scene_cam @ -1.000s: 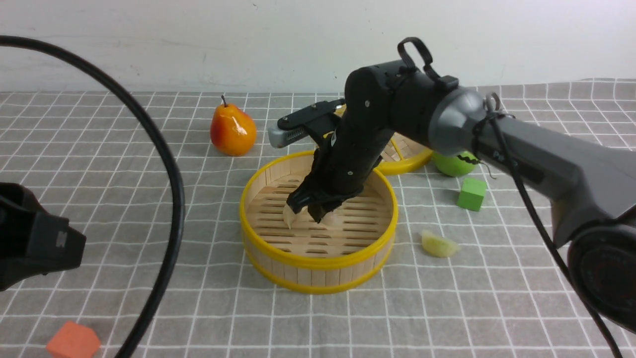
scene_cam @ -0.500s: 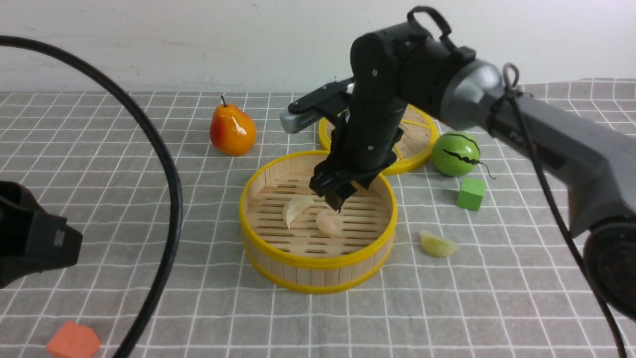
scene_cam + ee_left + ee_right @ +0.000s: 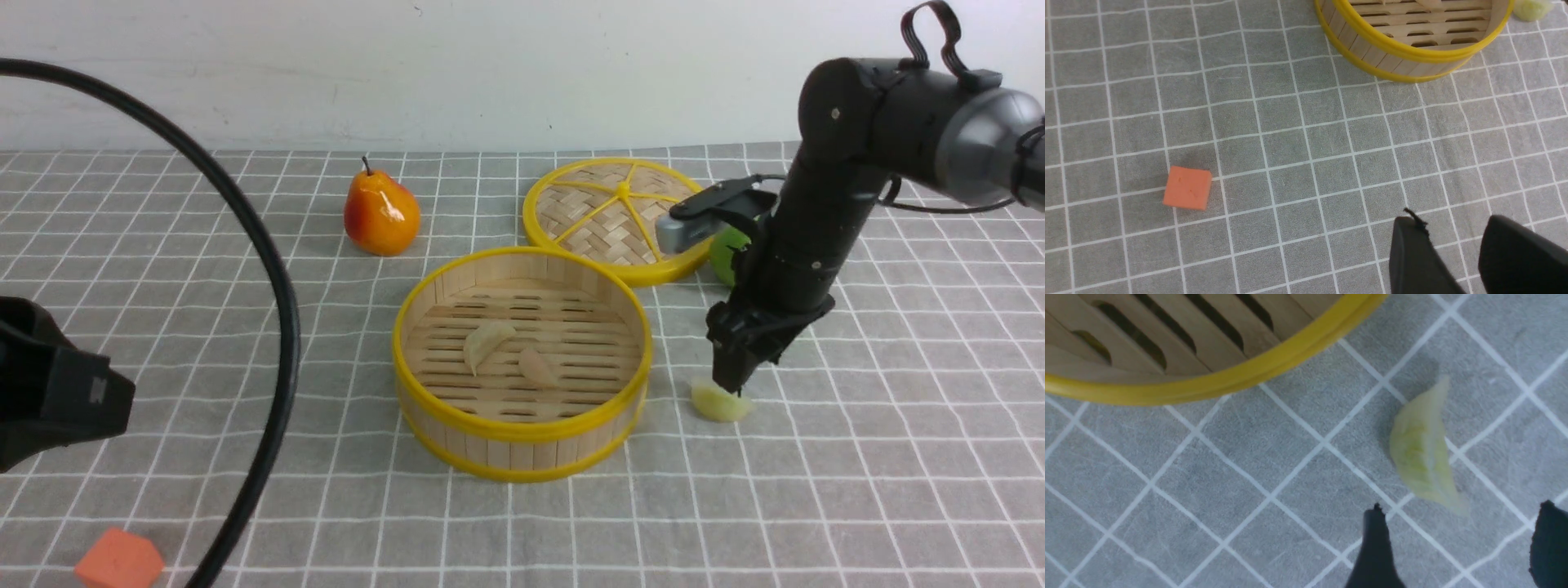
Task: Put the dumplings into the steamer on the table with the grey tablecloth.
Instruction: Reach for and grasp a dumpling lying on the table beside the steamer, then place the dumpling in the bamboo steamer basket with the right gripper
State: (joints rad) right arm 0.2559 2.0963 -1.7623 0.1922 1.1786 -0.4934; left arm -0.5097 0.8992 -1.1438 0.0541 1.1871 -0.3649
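grey tablecloth [image 3: 816, 490] | green dumpling [image 3: 720, 403] long axis left-right | right hand [image 3: 729, 384] open just above

Right arm [image 3: 816, 237] angled downward, jaws apart, left arm [image 3: 49, 392] high, jaws apart

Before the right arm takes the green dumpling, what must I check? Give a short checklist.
1. The right gripper is open: ok.
2. The green dumpling lies free on the tablecloth, outside the steamer: ok.
3. It is centred between the fingers: not ok, nearer one.
4. Bare steamer floor beside the whitish dumpling and pinkish dumpling: ok.
5. The left gripper is far away: ok.
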